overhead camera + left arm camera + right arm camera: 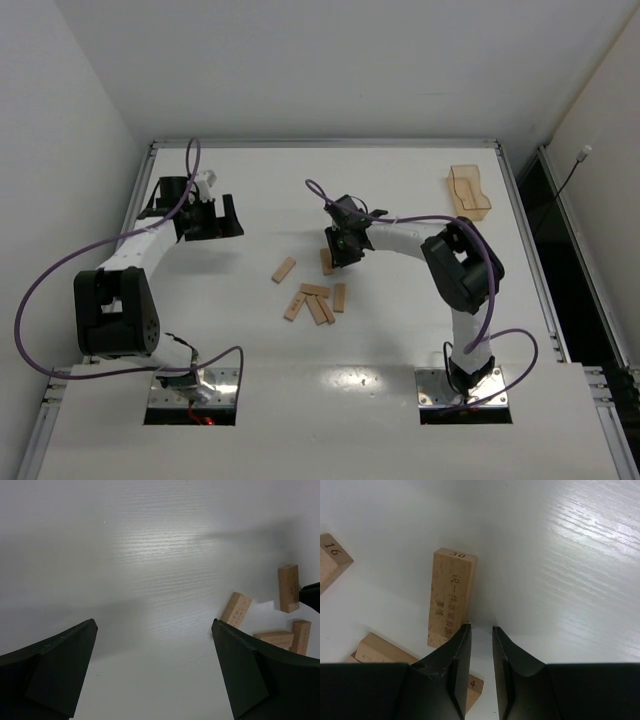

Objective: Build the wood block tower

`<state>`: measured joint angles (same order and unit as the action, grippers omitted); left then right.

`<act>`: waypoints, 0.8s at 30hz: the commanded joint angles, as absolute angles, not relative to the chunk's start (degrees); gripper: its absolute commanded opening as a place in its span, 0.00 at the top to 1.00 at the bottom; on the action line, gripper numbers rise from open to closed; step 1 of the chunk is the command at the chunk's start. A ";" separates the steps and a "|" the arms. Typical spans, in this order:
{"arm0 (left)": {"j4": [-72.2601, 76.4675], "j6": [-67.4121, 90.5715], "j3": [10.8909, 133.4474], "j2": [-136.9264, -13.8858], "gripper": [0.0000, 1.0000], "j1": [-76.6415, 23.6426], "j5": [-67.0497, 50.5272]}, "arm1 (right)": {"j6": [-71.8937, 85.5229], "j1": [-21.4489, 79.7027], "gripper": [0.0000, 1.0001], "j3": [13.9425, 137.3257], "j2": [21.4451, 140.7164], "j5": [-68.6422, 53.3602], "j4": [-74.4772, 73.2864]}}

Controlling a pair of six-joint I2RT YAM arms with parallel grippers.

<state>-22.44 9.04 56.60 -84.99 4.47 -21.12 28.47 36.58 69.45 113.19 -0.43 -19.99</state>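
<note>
Wood blocks [315, 289], about six, lie flat on the table [400, 330]. The left gripper [212, 230] gapes wide. The right gripper [479, 630] is narrowly parted, holding nothing.

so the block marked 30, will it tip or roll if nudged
The block marked 30 lies flat on a broad face, so it would probably slide, not tip or roll. It looks like solid squared wood: likely stiff and light. The table looks glossy, so an off-centre push may spin it.
</note>
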 commanded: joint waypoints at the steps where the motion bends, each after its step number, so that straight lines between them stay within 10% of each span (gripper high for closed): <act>1: -20.83 8.26 57.13 -82.88 0.00 4.31 -21.18 | 29.70 37.35 0.79 67.85 113.91 -1.85 -22.06; 24: -20.91 7.65 48.96 -74.97 0.00 -10.19 -17.50 | 21.02 25.32 0.72 66.17 102.83 9.93 -23.19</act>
